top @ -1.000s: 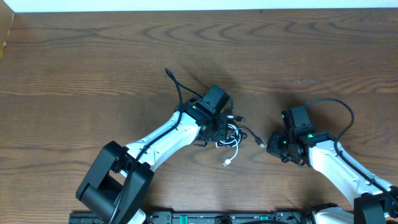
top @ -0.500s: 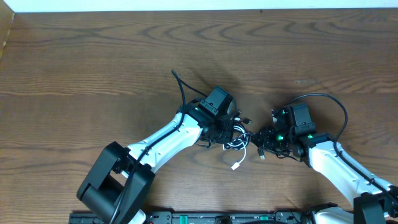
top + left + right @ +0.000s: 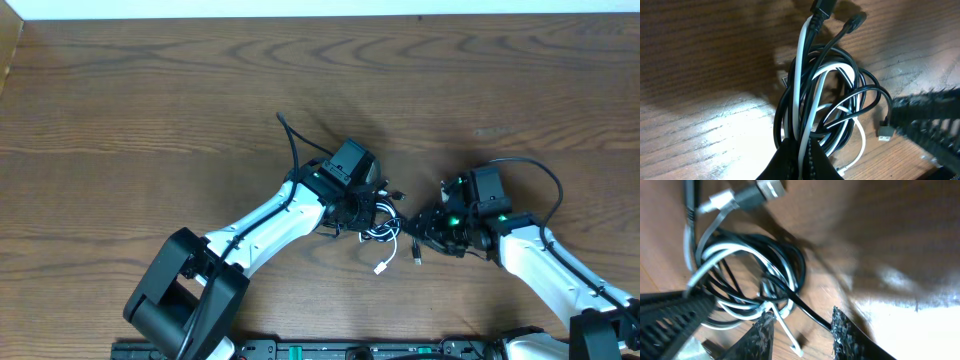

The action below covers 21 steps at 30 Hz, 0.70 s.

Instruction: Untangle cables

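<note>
From overhead, the cables (image 3: 380, 225) lie as a small knot on the counter (image 3: 150, 100), between the left pincer (image 3: 358, 212) and the right pincer (image 3: 425, 228). At the left wrist, the left pincer (image 3: 800, 150) looks clamped on several black and white strands, limp, light and likely slippery. At the right wrist, the right pincer (image 3: 801, 316) stands apart around one black strand (image 3: 794, 298); that free run beside the knot seems the best hold.
</note>
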Each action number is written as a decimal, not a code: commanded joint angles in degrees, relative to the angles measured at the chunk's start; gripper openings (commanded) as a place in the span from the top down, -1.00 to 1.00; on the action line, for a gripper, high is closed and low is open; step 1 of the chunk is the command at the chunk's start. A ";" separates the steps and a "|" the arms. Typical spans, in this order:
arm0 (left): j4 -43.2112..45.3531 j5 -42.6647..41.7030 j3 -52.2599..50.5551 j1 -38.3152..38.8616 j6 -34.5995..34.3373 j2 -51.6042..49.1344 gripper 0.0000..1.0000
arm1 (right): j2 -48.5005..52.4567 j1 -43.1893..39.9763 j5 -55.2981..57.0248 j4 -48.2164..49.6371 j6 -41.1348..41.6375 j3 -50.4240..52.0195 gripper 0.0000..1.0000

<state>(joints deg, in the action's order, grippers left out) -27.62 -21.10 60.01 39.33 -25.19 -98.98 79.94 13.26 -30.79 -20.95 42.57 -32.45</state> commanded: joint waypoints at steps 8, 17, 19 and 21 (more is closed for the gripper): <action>0.09 0.13 0.22 0.13 0.96 0.63 0.85 | -0.22 0.61 2.32 -0.96 0.22 -3.87 0.37; 1.11 0.11 0.22 0.13 0.96 0.63 0.85 | -0.15 7.45 7.39 -3.34 0.72 -3.87 0.42; 1.11 0.09 0.22 0.13 0.96 0.63 0.85 | -0.11 8.90 10.14 -3.43 1.73 -3.87 0.42; 1.11 0.09 0.22 0.13 0.96 0.63 0.85 | -0.11 9.70 14.05 -3.93 3.37 -3.85 0.46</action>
<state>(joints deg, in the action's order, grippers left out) -26.59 -21.08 60.01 39.33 -25.19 -98.98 79.94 21.71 -23.33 -24.51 43.42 -35.53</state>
